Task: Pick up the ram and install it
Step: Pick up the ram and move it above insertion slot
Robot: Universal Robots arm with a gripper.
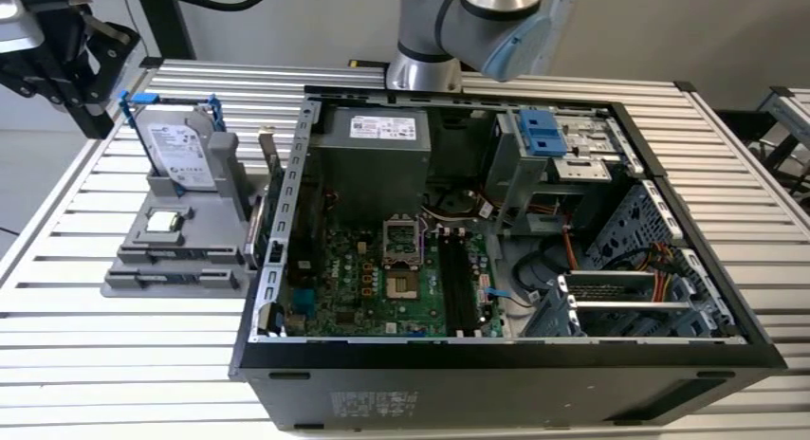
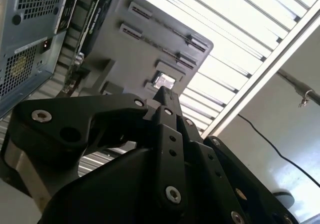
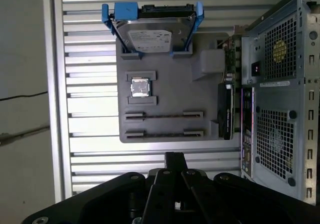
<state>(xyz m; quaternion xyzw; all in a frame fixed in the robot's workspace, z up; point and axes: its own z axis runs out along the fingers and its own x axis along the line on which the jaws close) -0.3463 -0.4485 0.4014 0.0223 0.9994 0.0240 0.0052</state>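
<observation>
The ram (image 3: 229, 59), two thin dark sticks, stands on edge in the two parallel rows of slotted clips on the grey holder (image 3: 170, 94). My gripper (image 3: 174, 158) hovers high over the slatted table beside the holder, well apart from the ram. Its fingers (image 2: 166, 95) are pressed together with nothing between them. In the exterior view the motherboard's long black slots (image 1: 453, 279) lie open inside the case.
The holder (image 1: 190, 241) also carries a silver hard drive with blue tabs (image 3: 152, 31) and a small square processor (image 3: 140, 88). The open computer case (image 1: 506, 364) stands at the exterior view's right of the holder. The arm's base (image 1: 424, 70) rises behind the case.
</observation>
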